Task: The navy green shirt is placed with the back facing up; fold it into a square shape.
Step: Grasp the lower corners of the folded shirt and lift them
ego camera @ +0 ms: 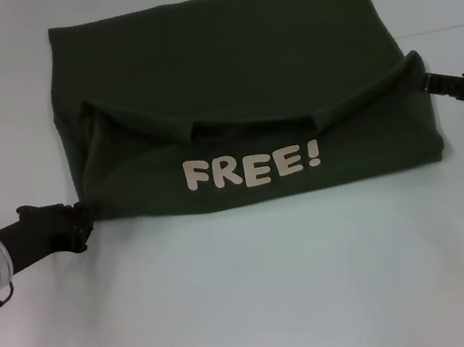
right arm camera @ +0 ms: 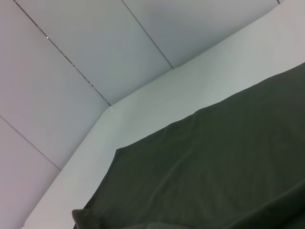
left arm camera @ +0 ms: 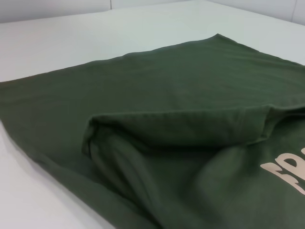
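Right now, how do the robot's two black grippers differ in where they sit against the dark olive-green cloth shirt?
The left gripper sits at the dark olive-green cloth shirt's near corner, beside the folded-over flap with the cream "FREE!" letters; the right gripper sits farther back, along the shirt's opposite edge. More of the left arm shows; only a short black stretch of the right does. Both are at the shirt's edge, the left near table level, the right well above it.

Soft matt cloth shirt — smooth white table

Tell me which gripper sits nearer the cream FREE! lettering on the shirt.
The left gripper, at the navy green shirt's near-left edge, level with the lettering. The right gripper sits farther off at the right edge.
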{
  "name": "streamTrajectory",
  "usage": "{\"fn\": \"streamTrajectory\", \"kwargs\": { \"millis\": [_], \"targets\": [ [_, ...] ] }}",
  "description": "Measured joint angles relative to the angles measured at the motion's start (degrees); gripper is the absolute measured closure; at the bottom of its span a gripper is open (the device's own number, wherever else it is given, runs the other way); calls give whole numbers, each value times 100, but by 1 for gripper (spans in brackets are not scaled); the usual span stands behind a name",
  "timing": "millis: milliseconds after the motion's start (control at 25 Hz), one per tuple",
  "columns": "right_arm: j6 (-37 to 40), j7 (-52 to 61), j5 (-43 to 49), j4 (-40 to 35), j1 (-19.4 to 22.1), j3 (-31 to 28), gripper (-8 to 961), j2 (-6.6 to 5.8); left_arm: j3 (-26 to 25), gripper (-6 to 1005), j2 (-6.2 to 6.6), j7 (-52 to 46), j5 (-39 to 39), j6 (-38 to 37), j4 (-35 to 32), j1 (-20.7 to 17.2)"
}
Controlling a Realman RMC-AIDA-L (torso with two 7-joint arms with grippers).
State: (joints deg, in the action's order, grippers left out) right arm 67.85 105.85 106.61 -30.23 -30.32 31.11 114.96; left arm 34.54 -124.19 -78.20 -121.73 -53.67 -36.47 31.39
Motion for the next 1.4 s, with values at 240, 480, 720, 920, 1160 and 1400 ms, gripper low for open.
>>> {"fn": "streamTrajectory", "kwargs": {
  "millis": [240, 480, 720, 920, 1160, 1400],
  "targets": [
    [1, 4, 23, 0, 0, 29, 372, -31, 9, 888, 0, -27, -46, -8, -18, 4],
    [-8, 310, 370, -5, -25, 71, 372, -176, 59, 962, -4, -224, -161, -294, -218, -71],
    [-72, 732, 941, -64, -171, 71, 372, -264, 35, 961, 1, -247, -162, -689, -365, -150],
    [-490, 922, 1433, -15, -340, 77, 372, -170, 49, 962, 1, -248, -163, -652, -368, -151],
    [-772, 1016, 1608, 19, -395, 87, 372, -71, 30, 962, 3, -249, -167, -614, -354, -151],
    [-869, 1030, 1611, 119, -387, 149, 373, -64, 27, 961, 9, -279, -167, -608, -337, -152]
  ]
}}
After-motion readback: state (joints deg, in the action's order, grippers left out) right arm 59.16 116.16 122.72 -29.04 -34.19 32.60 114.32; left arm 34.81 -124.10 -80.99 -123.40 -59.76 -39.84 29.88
